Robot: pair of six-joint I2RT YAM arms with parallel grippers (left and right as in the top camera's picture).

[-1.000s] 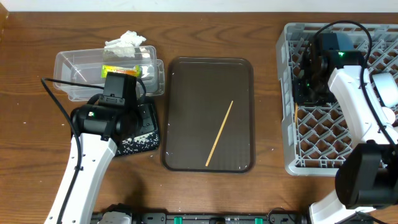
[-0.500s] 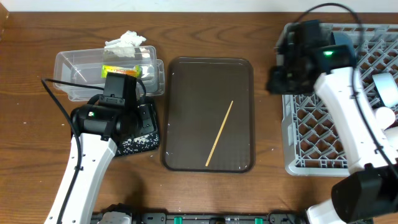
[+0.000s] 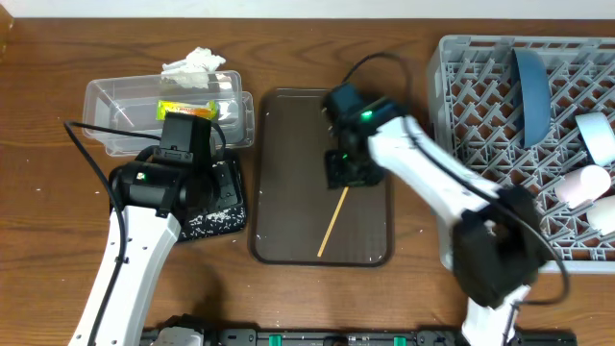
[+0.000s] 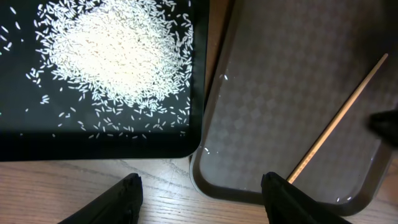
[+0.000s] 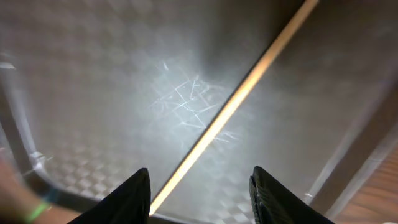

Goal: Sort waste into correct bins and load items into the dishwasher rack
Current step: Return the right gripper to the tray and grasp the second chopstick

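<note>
On the wooden counter (image 3: 58,211), the right pincer (image 5: 200,179) hovers spread over the dark brown serving tray (image 3: 288,192), with the thin wooden chopstick (image 5: 230,109) lying flat just beneath its jaws, so a shallow or off-line squeeze could roll the stick away unpinched.

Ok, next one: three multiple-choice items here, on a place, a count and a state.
1. Where is the heap of loose white rice grains? A) clear plastic tub B) shallow black rectangular tray C) grey plastic rack
2. How many thin wooden chopsticks lie on the dark brown serving tray? A) none B) one C) two
3. The right arm's fingers are: A) shut on a pink cup B) shut on the chopstick C) apart, nothing held
1 B: grains cover the black tray. 2 B: a single stick lies there. 3 C: the stick lies free under the parted fingers.
</note>
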